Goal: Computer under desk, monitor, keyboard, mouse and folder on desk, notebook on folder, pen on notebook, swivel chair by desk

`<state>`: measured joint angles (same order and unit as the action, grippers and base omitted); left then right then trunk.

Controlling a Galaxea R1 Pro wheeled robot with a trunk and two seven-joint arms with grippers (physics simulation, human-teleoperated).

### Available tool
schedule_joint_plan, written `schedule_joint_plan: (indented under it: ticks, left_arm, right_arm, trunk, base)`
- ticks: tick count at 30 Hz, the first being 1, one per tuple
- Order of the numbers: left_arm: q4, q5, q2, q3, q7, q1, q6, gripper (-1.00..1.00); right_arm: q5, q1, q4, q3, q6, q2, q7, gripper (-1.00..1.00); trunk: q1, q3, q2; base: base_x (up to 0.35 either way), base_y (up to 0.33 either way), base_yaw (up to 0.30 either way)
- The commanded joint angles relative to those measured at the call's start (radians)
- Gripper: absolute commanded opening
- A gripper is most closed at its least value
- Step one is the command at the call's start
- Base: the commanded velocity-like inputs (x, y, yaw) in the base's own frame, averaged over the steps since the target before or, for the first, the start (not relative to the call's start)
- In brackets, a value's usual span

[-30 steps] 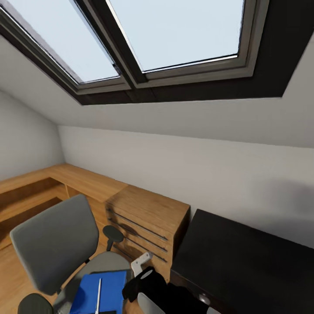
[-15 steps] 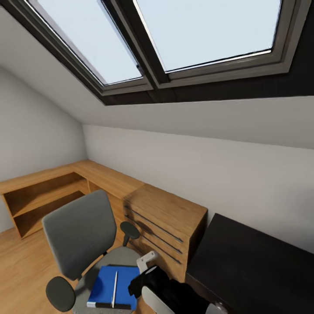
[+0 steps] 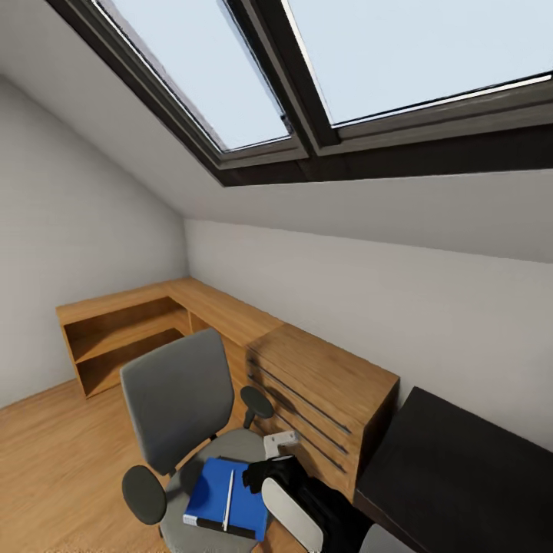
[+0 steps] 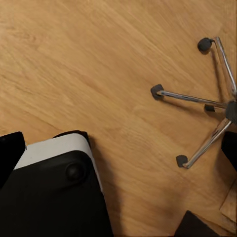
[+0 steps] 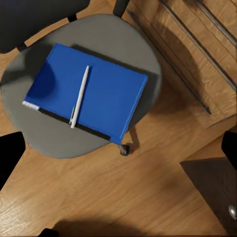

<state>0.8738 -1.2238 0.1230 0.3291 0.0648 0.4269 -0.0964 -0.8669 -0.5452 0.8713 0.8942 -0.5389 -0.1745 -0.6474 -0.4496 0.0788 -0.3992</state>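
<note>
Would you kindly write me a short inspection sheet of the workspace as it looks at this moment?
Surface: the black desk shows a bare dark top in the head view.
Job's things: the bright blue flat folder lies on the seat of the grey upholstered swivel chair; the thin whitish pen lies on the folder. The chair's chrome star base stands on the floor.
Clutter: nothing seen.
Grippers: the right gripper hangs above the chair seat, dark fingertips at the picture's edges, apart, holding nothing; the left gripper's state cannot be told.
Cables: nothing seen.
Surroundings: light wooden drawer unit beside the desk, wooden corner shelf, wood-plank floor, sloped skylight.
</note>
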Motion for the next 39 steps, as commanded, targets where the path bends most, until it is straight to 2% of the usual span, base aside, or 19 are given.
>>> schedule_joint_plan:
  ticks: [1, 4, 5, 10, 15, 22, 25, 33, 34, 35, 36, 39]
  left_arm:
    - [0.043, -0.008, 0.000, 0.002, 0.048, 0.001, -0.016, 1.00]
    - [0.141, -0.008, -0.001, 0.005, 0.152, 0.002, -0.048, 1.00]
    - [0.242, -0.008, -0.004, 0.006, 0.274, 0.003, -0.076, 1.00]
    - [0.290, -0.006, -0.011, 0.003, 0.346, 0.002, -0.083, 1.00]
    - [0.304, -0.006, -0.016, 0.000, 0.375, 0.001, -0.081, 1.00]
    - [0.307, -0.004, -0.019, -0.001, 0.380, 0.001, -0.079, 1.00]
    - [0.300, -0.001, -0.020, -0.004, 0.380, 0.001, -0.075, 1.00]
    - [0.296, 0.000, -0.019, -0.007, 0.380, 0.001, -0.073, 1.00]
    - [0.296, 0.001, -0.019, -0.008, 0.380, 0.002, -0.073, 1.00]
    - [0.296, 0.001, -0.019, -0.008, 0.380, 0.002, -0.073, 1.00]
    - [0.296, 0.001, -0.019, -0.009, 0.380, 0.001, -0.073, 1.00]
    - [0.295, 0.001, -0.019, -0.009, 0.380, 0.001, -0.073, 1.00]
  right_arm:
    - [-0.011, -0.001, 0.000, 0.002, 0.000, 0.000, -0.010, 1.00]
    - [-0.017, -0.001, 0.000, 0.001, 0.002, 0.000, -0.013, 1.00]
    - [-0.020, -0.001, 0.000, -0.002, 0.004, 0.000, -0.020, 1.00]
    - [-0.026, -0.002, 0.000, -0.006, 0.005, 0.000, -0.035, 1.00]
    - [-0.037, -0.002, 0.000, -0.008, 0.005, 0.000, -0.043, 1.00]
    - [-0.044, -0.003, -0.019, -0.060, 0.004, 0.000, -0.054, 1.00]
    - [-0.044, -0.004, -0.036, -0.108, 0.005, 0.000, -0.058, 1.00]
    - [-0.046, -0.013, -0.086, -0.197, 0.006, 0.000, -0.059, 1.00]
    - [-0.046, -0.018, -0.100, -0.232, 0.009, 0.000, -0.063, 1.00]
    - [-0.046, -0.018, -0.100, -0.232, 0.009, 0.000, -0.063, 1.00]
    - [-0.046, -0.028, -0.114, -0.273, 0.012, 0.000, -0.073, 1.00]
    - [-0.049, -0.050, -0.141, -0.327, 0.015, 0.000, -0.092, 1.00]
  trunk:
    - [0.000, 0.000, -0.001]
    - [0.000, -0.001, -0.001]
    - [0.000, -0.001, -0.001]
    - [0.000, -0.001, -0.001]
    - [0.000, -0.001, -0.001]
    - [0.000, -0.002, -0.001]
    - [0.000, -0.003, -0.001]
    - [0.000, -0.003, -0.001]
    - [0.000, -0.003, -0.001]
    - [0.000, -0.003, -0.001]
    - [0.000, -0.003, -0.001]
    - [0.000, -0.003, -0.001]
  base:
    - [0.000, 0.000, 0.277]
    - [0.000, 0.000, 0.277]
    - [0.000, 0.000, 0.276]
    - [0.000, 0.000, 0.276]
    - [0.000, 0.000, 0.276]
    - [0.005, 0.002, 0.273]
    - [0.160, 0.127, 0.110]
    - [0.232, 0.196, 0.030]
    - [0.255, 0.217, 0.008]
    - [0.255, 0.217, 0.008]
    - [0.260, 0.220, 0.005]
    - [0.262, 0.221, 0.003]
